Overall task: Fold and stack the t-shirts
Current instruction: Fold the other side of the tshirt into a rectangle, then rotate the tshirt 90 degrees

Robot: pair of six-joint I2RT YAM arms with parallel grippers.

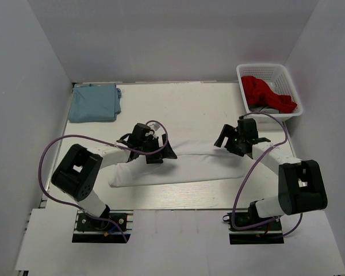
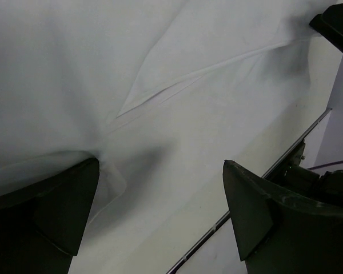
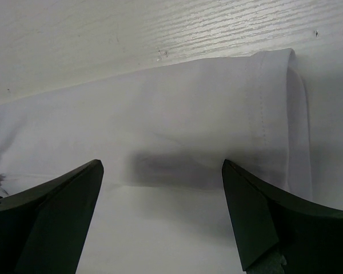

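My left gripper hangs spread over the white t-shirt, with fabric bunched against one finger. My right gripper, also spread, has the shirt's hemmed end just ahead. The light blue t-shirt lies well beyond my left gripper.

Overhead; wrist-cams close, apparently sharing shirt.

The white t-shirt is thin matt cloth; the table shows rough, white-painted wood grain.
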